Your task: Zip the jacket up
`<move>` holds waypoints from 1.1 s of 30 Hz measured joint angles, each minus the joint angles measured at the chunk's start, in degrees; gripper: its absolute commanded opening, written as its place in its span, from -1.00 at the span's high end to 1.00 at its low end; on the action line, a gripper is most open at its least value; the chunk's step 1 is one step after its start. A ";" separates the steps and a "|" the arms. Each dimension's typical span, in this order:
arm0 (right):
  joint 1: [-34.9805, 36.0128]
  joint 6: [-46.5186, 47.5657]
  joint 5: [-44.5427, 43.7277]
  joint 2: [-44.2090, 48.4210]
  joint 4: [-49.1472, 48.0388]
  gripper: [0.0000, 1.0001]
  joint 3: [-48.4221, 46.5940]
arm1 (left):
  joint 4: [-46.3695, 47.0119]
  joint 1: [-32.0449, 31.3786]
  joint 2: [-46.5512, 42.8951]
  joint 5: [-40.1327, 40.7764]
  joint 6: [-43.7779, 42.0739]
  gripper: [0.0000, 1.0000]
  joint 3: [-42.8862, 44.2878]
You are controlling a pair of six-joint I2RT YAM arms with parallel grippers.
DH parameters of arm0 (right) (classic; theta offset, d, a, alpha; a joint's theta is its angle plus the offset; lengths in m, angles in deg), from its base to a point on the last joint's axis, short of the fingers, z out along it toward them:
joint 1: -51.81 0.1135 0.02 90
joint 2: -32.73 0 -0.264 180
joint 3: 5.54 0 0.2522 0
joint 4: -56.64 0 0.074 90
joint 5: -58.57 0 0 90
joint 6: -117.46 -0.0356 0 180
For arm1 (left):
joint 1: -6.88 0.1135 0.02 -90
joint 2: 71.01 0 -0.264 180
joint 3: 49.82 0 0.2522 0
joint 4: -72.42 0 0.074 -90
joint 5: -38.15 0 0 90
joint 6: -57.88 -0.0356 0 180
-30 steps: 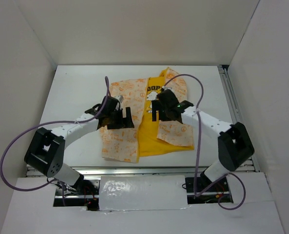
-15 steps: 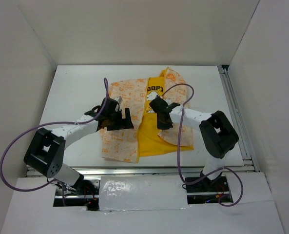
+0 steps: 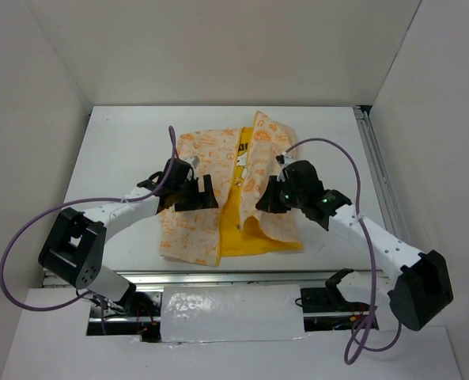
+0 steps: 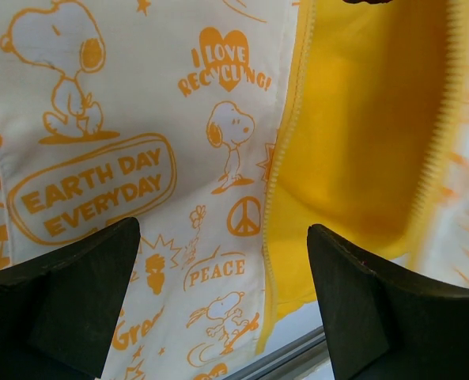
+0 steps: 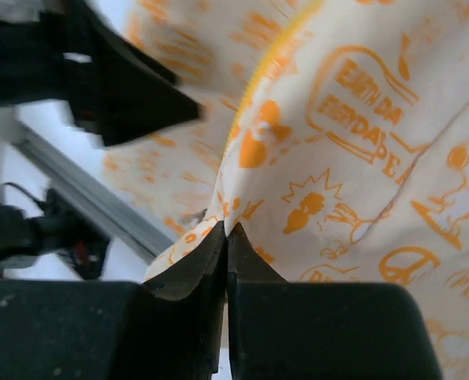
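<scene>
- On the middle of the table (image 3: pixel 115 142), the jacket (image 3: pixel 193 229) lies open, yellow inside showing.
- The right gripper (image 5: pixel 226 231) pinches the jacket's right front edge tight.
- The left gripper (image 4: pixel 222 237) hangs over the left front, jaws wide, holding nothing.
- The zipper (image 4: pixel 285 150) is not joined yet; all the zipping is left.

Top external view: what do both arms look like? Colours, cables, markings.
Left arm and right arm alike: white links, black joint housings, a looping purple cable each. Left claw and right claw are black, with wedge-shaped fingers. Small green lights on the right arm's wrist.
</scene>
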 measured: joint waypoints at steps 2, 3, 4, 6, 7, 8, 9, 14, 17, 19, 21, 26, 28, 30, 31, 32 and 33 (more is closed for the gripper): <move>-1.70 -0.70 0.13 -1.05 -0.24 0.66 4.59 | -0.02 0.00 0.00 0.00 0.00 -0.99 -0.02; -2.34 -1.05 -0.92 -2.21 0.59 0.25 6.21 | -0.02 0.00 0.00 0.00 0.00 -0.99 0.00; -2.89 -1.77 -2.45 -3.96 1.99 0.04 7.63 | -0.04 0.00 0.00 0.00 0.02 -0.99 0.00; -3.15 -3.13 -6.45 -6.78 5.01 -0.39 8.98 | -0.15 0.00 0.00 0.00 0.07 -0.99 0.00; -3.02 -3.65 -8.96 -7.61 6.91 -0.58 9.16 | -0.24 0.00 0.00 0.02 0.09 -0.99 0.00; -2.84 -4.09 -10.27 -7.74 7.98 -0.87 9.18 | -0.44 0.00 0.00 0.02 0.15 -0.99 0.00; -2.27 -4.46 -12.39 -7.37 9.03 -0.94 9.09 | -0.72 0.00 -0.09 0.04 0.17 -0.98 0.00; 3.63 -6.49 -22.49 -3.43 15.50 -0.96 4.42 | -2.95 -0.24 -1.60 1.46 1.70 -0.99 0.00; 9.31 -6.67 -28.81 -2.99 17.79 -0.96 -2.01 | -4.07 -0.81 -2.80 2.49 2.71 -0.99 0.00; 12.41 -5.97 -30.47 -3.32 17.46 -0.96 -5.20 | -4.28 -1.18 -3.23 2.64 2.97 -0.99 0.00; 14.84 -4.39 -29.51 -5.20 16.31 -0.95 -8.17 | -4.42 -1.38 -3.54 2.73 3.04 -0.99 0.00; 14.53 -3.48 -26.82 -15.56 14.16 -0.92 -10.93 | -4.74 -1.55 -3.65 3.37 3.15 -0.99 -0.02; 13.18 -3.48 -25.40 -19.71 14.21 -0.84 -10.27 | -4.83 -1.55 -3.65 3.48 3.13 -0.99 -0.09; 11.43 -3.61 -23.50 -21.51 14.10 -0.71 -8.76 | -4.68 -1.55 -3.65 3.45 3.10 -0.99 -0.35; 10.45 -3.78 -22.60 -21.81 14.19 -0.65 -7.61 | -4.72 -1.55 -3.65 3.43 3.10 -0.99 -0.46; 9.75 -4.04 -21.97 -21.84 14.12 -0.57 -6.62 | -4.83 -1.55 -3.61 3.41 3.10 -0.99 -0.46; 8.83 -4.17 -21.40 -21.79 14.03 -0.47 -5.55 | -4.83 -1.55 -3.61 3.43 3.10 -0.99 -0.46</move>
